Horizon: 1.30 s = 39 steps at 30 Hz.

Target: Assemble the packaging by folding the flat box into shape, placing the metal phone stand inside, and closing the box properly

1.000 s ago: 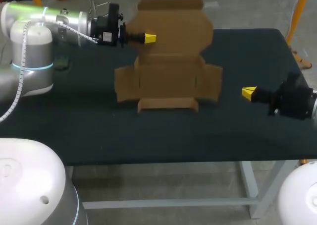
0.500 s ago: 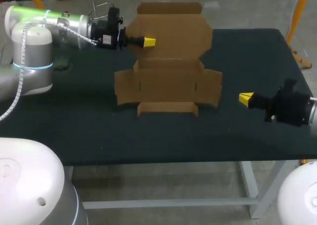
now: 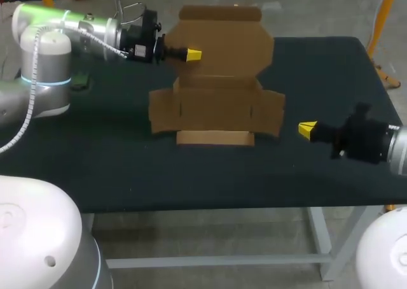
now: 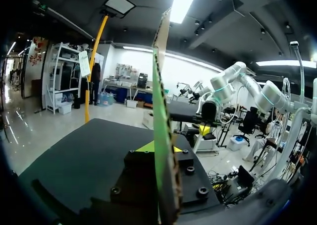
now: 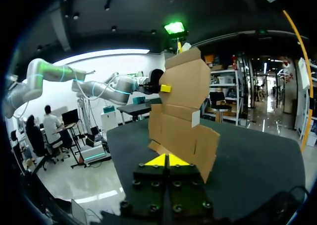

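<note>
Dark felt covers the bench [image 3: 95, 155], and 1 brown cardboard box [image 3: 216, 104] is held above it, past the middle toward the far edge. The box is an unfolded blank only partly shaped. Its long axis runs up and down. The base panel hangs below the lid panel, showing bare cardboard. The lid panel [image 3: 222, 44] rises from the base's top edge and stands nearly upright, its tuck tab pointing up. 2 side flaps, 1 on the left [image 3: 162, 111] and 1 on the right [image 3: 272, 112], are lifted partway. 1 short front flap [image 3: 215, 137] at the bottom edge sticks out toward the robot.

The left end effector [image 3: 194, 55] comes in level from the left and pinches the lid panel's left edge. In the left wrist view the cardboard runs edge-on between its yellow tips. The right end effector [image 3: 307, 129] hovers well above the bench, just beside the right side flap but apart from it. Its 2 tips are pressed together on nothing and point at the box.
</note>
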Each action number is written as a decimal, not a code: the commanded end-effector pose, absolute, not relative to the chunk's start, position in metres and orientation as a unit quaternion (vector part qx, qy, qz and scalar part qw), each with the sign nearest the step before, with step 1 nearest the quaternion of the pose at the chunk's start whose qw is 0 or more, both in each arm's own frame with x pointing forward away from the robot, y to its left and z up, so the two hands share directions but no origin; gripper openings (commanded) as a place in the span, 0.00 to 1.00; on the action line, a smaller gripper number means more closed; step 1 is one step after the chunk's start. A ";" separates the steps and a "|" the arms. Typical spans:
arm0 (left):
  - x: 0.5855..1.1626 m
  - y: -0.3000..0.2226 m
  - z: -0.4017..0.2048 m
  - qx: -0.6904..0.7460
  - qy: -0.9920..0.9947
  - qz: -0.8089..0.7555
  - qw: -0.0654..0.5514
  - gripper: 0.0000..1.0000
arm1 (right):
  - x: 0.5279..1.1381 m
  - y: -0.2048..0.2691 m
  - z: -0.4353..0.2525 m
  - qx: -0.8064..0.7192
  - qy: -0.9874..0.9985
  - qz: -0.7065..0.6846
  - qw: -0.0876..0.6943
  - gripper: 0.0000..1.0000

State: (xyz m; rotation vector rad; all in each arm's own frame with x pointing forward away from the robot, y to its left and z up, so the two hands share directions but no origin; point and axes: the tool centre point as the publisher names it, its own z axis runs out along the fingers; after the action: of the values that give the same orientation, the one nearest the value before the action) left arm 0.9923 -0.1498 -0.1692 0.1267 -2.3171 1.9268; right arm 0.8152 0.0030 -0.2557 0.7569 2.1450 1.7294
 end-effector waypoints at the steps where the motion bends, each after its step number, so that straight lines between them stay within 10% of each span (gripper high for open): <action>1: 0.983 -0.148 -0.168 0.045 -0.770 0.635 0.048 0.00 | 0.821 0.015 -0.262 0.259 0.746 0.597 0.140 0.00; 39: 0.992 -0.141 -0.182 0.002 -0.762 0.646 0.038 0.00 | 0.829 0.072 -0.288 0.272 0.732 0.602 0.166 0.00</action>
State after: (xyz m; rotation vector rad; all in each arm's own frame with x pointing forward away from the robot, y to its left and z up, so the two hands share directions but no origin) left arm 0.9913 -0.1431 -0.1806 0.0127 -2.3406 1.9855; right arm 0.8208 0.0492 -0.2733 0.7617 2.1224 1.7280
